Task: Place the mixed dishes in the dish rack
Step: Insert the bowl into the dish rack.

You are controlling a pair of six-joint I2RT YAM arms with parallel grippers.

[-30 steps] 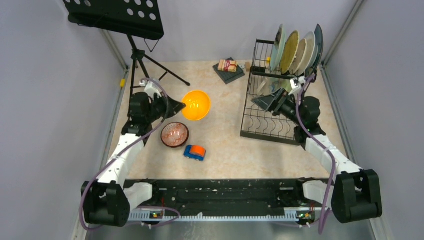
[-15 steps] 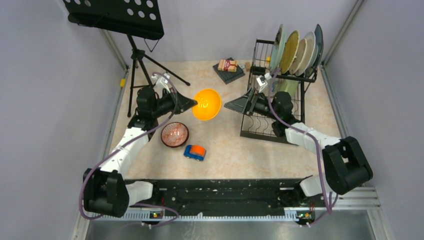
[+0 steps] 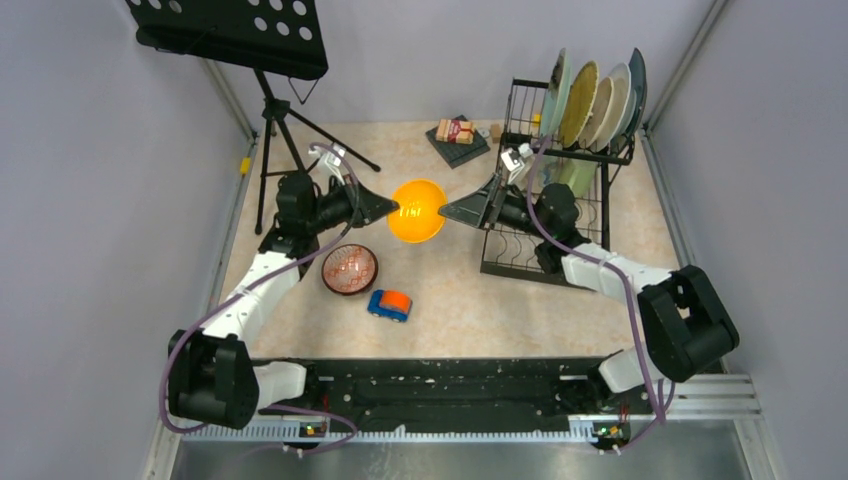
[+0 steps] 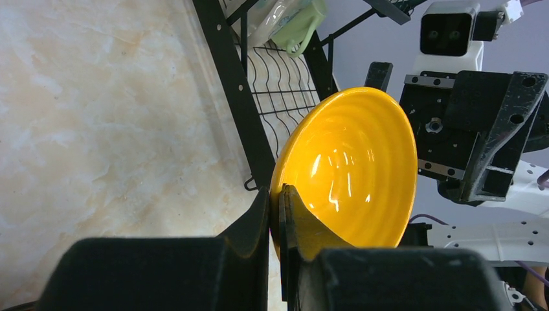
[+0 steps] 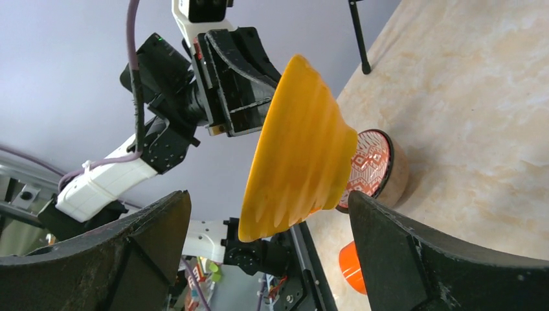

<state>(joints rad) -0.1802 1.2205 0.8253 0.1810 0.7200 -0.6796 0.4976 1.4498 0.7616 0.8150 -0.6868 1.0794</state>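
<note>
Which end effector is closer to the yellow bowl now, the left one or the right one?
Left. The left end effector is shut on the rim of the yellow bowl, holding it up; the right end effector is open beside the opposite rim, not gripping.

An orange-yellow bowl (image 3: 417,211) is held by its left rim in the closed left gripper (image 3: 392,210) over the middle of the table (image 3: 470,300), and the right gripper (image 3: 446,211) is seen at its right rim. To the right stands the dish rack (image 3: 520,252), with five plates (image 3: 588,100) set on edge in its far raised tier. A patterned bowl (image 3: 350,269) and a toy car (image 3: 389,304) are seen nearer, just left of the held bowl.
</note>
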